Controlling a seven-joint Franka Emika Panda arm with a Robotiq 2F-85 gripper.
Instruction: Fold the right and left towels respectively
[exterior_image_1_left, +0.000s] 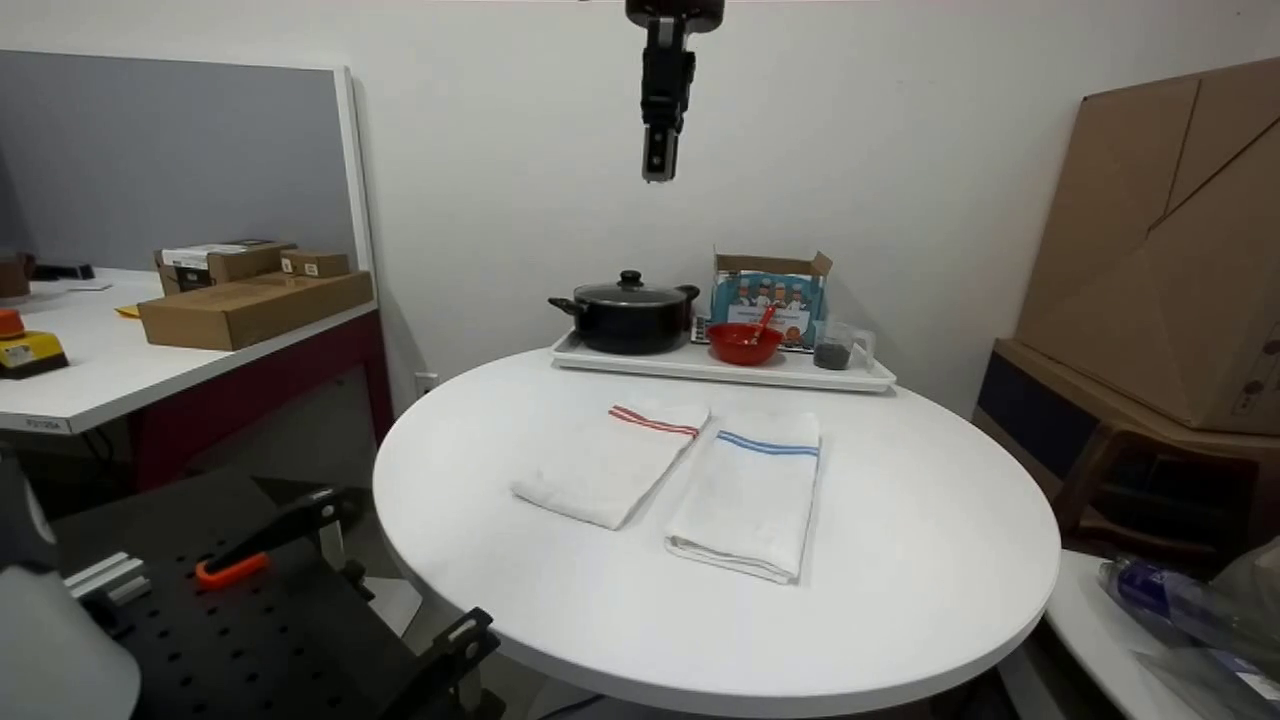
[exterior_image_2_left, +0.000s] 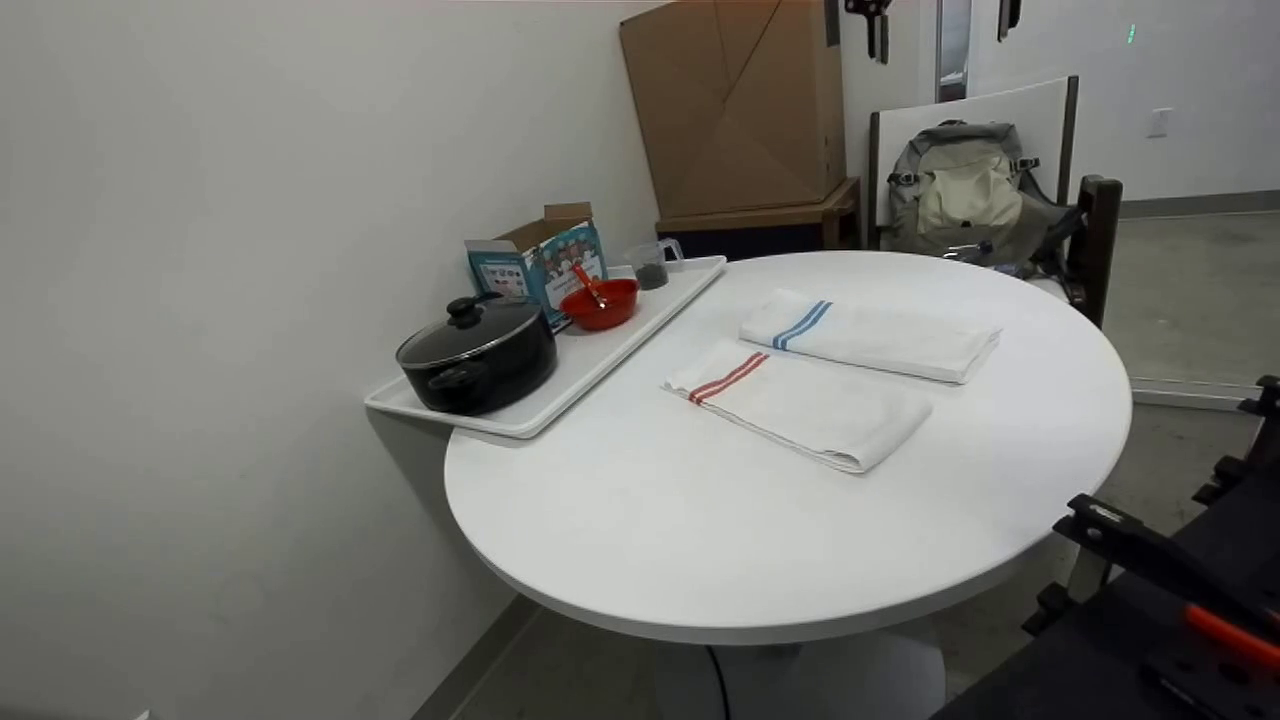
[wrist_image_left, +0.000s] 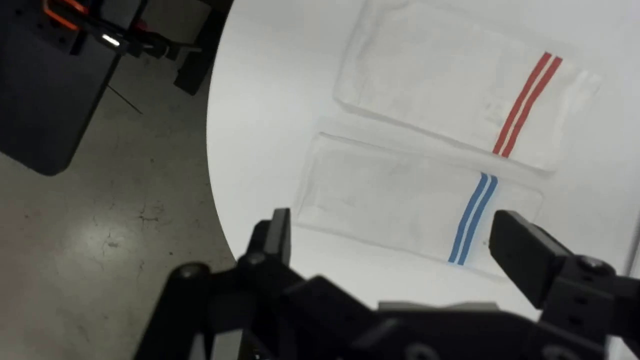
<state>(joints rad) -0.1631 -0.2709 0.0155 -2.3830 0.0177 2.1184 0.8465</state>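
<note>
Left to right in an exterior view: a red-striped towel (exterior_image_1_left: 615, 465) lies flat on a round table (exterior_image_1_left: 910, 560); the gripper (exterior_image_1_left: 658, 165) hangs high above, fingers (wrist_image_left: 281, 234) spread, empty (the wrist view shows this); a blue-striped towel (exterior_image_1_left: 750, 500) lies just beside the first. The edges look layered, so a shallow pinch could catch only the top ply; a stray finger could drag the close neighbour.

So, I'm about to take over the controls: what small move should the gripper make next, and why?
I'd probably lower the open gripper toward the blue-striped towel: in the wrist view it lies nearer the jaws than the red-striped towel does, and they hold nothing, well above the table. Both towels show layered edges, so whether more folding remains I can't tell.
</note>
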